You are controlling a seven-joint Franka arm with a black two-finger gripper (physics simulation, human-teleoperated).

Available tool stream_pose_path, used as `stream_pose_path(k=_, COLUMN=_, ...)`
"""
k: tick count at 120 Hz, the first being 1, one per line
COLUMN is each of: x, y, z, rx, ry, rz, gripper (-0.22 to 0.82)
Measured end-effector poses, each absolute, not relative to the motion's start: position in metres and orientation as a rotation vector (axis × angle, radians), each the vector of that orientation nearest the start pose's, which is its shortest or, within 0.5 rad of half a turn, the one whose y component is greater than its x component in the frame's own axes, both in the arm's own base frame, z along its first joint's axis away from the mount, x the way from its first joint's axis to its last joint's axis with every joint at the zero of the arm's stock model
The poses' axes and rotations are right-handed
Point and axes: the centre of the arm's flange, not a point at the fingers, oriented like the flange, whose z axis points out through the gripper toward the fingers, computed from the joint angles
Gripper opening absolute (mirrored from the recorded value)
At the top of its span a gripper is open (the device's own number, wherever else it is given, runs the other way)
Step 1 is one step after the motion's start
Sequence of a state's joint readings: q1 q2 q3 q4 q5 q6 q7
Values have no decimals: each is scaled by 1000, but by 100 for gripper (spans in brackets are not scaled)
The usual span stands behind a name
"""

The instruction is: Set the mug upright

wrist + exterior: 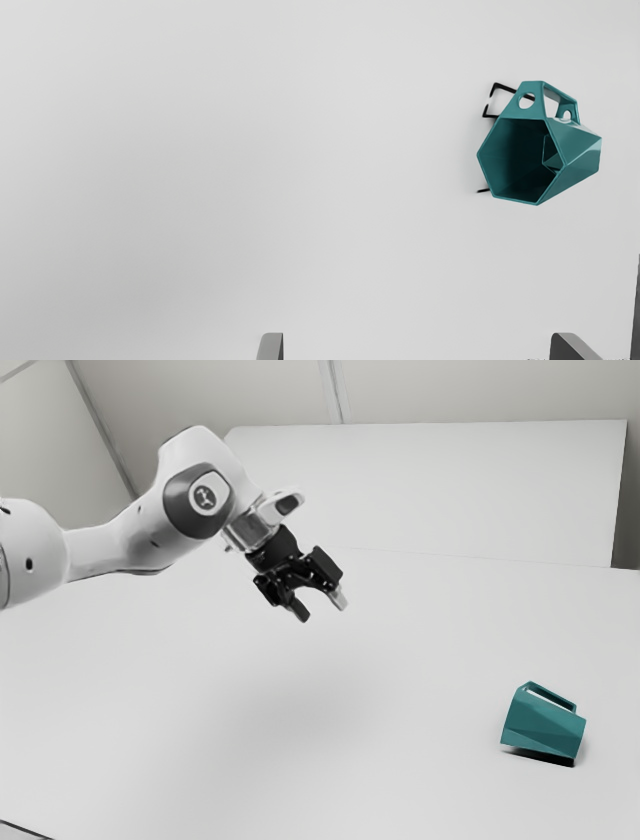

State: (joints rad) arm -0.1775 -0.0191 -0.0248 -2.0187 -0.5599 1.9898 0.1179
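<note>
- Black gripper (322, 611), nearest of all: released, its two fingers (271, 347) spread apart with nothing between them, held up above the table (300, 760).
- Directly behind it, the pale arm (120, 545) carries it; the step in hand looks to be the approach, with the grasp and the righting both to come.
- Farther out, ahead of the gripper and well apart from it, the teal mug (545, 725) lies on its side on the table, its mouth (520, 160) facing roughly back at the tool and its handle (540, 107) on the upper side.
- Next move, as I judge it: travel out towards the mug and lower, turning so the fingers can straddle its body or take the handle. Then it must be tipped until the mouth points up; a loose hold might let it roll or twist on its slanted faces.
- Counted, from near to far: one gripper, two fingers, one arm, one table beneath, one mug with one handle.
</note>
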Motion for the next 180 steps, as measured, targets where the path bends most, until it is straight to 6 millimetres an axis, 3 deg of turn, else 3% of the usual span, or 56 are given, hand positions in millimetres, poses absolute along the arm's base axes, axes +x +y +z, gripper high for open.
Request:
stream_pose_path(k=24, x=517, y=-176, z=444, rx=2581, ry=-175, rz=-65, gripper=58)
stream_pose_path(k=56, x=503, y=-229, z=435, rx=2534, ry=-294, rz=-66, gripper=58)
stream_pose_path(k=79, x=492, y=-264, z=417, rx=2483, ry=-326, rz=-111, gripper=58)
stream_pose_path(k=111, x=507, y=-274, z=393, rx=2431, ry=-261, rz=-98, gripper=58)
stream_pose_path(k=148, x=512, y=-307, z=372, rx=2398, ry=-303, rz=-101, gripper=58)
stream_pose_path(k=180, x=530, y=-330, z=356, rx=2383, ry=-344, rz=-96, gripper=58)
